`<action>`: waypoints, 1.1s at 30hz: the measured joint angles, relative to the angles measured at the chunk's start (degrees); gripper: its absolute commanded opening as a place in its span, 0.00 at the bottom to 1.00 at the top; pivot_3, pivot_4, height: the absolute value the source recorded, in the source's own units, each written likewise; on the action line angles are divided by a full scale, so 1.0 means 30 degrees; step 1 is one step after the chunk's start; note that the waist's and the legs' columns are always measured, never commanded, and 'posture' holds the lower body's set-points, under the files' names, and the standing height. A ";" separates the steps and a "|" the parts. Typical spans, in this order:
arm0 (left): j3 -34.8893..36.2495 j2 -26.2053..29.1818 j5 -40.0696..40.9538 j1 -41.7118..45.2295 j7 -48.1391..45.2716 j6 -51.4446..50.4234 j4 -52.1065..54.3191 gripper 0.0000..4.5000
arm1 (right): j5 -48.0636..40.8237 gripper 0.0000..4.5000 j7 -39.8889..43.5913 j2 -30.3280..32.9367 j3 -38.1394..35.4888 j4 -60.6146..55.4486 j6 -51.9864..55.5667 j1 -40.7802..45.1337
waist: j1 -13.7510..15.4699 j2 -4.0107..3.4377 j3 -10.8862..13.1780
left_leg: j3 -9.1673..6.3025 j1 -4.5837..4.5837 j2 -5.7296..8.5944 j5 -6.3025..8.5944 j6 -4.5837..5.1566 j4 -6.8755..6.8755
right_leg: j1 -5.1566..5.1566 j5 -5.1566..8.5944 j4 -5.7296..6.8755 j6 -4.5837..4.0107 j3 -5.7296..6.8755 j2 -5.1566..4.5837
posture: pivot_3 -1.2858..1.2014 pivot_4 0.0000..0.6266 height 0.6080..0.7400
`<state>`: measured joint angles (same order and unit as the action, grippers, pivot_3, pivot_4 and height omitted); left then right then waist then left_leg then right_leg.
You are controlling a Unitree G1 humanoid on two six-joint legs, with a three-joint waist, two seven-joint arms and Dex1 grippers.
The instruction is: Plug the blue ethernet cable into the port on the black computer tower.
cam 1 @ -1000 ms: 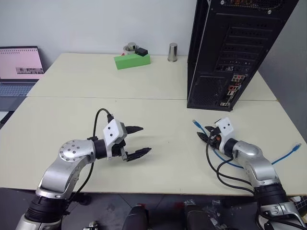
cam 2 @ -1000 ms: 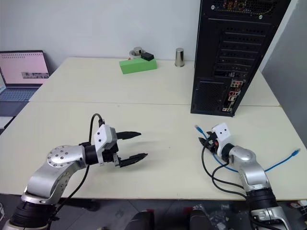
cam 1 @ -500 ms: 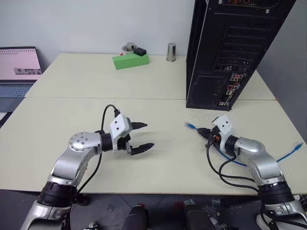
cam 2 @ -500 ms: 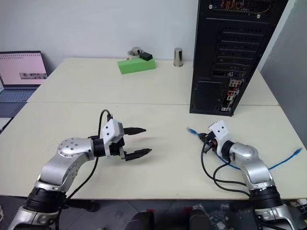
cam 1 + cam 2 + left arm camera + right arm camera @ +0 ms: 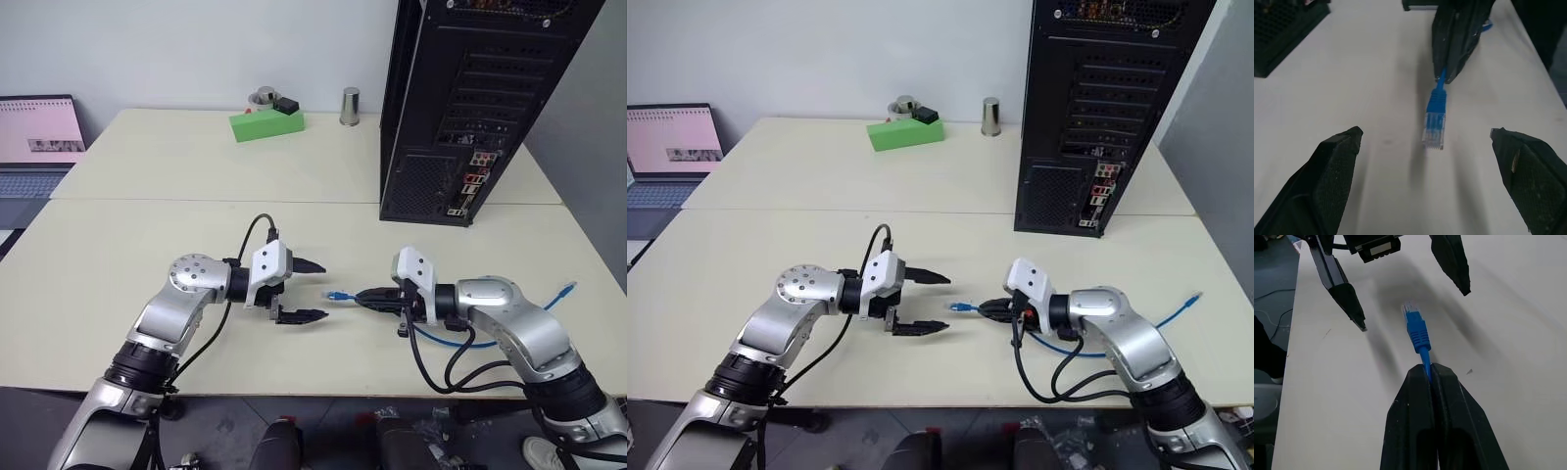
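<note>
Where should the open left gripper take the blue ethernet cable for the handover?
Probably the blue boot behind the clear plug of the blue ethernet cable, approached head-on. The right gripper pinches the cord just behind and points the plug between the left gripper's open fingers.

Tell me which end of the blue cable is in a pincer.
The plug end at the table's middle: the right pincer is shut on the blue ethernet cable just behind that plug. The other end lies free near the table's right edge.

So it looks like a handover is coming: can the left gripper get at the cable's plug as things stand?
Probably yes: the left gripper is open, facing the plug, which sticks out past the shut right gripper with bare table between.
</note>
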<state>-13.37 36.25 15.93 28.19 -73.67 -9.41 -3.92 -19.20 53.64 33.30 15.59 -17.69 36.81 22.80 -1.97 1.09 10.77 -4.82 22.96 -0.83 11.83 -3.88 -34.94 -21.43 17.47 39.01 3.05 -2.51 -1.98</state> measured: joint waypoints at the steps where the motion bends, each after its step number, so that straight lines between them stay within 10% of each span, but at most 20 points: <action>1: -0.0002 0.0000 -0.0002 0.0089 -0.0261 0.0026 -0.0151 0.92 | 0.0001 0.00 0.0023 0.0012 0.0005 -0.0025 0.0030 0.0028 | -0.0001 0.0000 0.0000 | 0.0000 0.0000 0.0000 0.0000 0.0000 0.0000 | 0.0000 0.0000 0.0000 0.0000 -0.0001 0.0000 | 0.52 0.24 1.00; 19: -0.0317 -0.0771 -0.0719 0.0582 -0.0637 -0.0037 -0.1238 0.12 | 0.0025 0.00 0.0007 -0.0190 0.0131 -0.0336 0.0374 0.0075 | 0.0012 0.0000 0.0000 | -0.0005 0.0004 0.0001 0.0000 0.0000 -0.0003 | 0.0001 0.0000 0.0000 0.0001 0.0003 -0.0001 | 0.52 0.24 1.00; 23: -0.0332 -0.0859 -0.0894 0.0580 -0.0637 0.0025 -0.1265 0.07 | 0.0179 0.00 -0.0046 -0.0150 0.0126 -0.0335 0.0249 0.0144 | 0.0009 0.0000 0.0000 | -0.0005 0.0004 0.0001 0.0000 0.0000 -0.0003 | 0.0001 0.0000 0.0000 0.0001 0.0002 -0.0001 | 0.52 0.24 1.00; 33: -0.0310 -0.1074 -0.1518 -0.0098 -0.0481 0.3458 -0.1679 0.07 | 0.0582 0.48 0.1501 0.1615 0.0161 -0.0092 -0.0932 0.0314 | 0.0043 0.0000 0.0000 | -0.0002 0.0006 0.0008 0.0000 0.0000 -0.0009 | 0.0005 0.0000 -0.0007 0.0001 0.0002 -0.0013 | 0.52 0.24 1.00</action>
<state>-14.30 33.03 11.38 27.89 -75.11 0.97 -8.96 -17.46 58.14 38.15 16.07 -17.97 34.02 23.75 -1.84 1.09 10.77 -4.82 22.98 -0.80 11.83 -3.88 -34.97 -21.42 17.47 38.99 3.05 -2.50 -2.02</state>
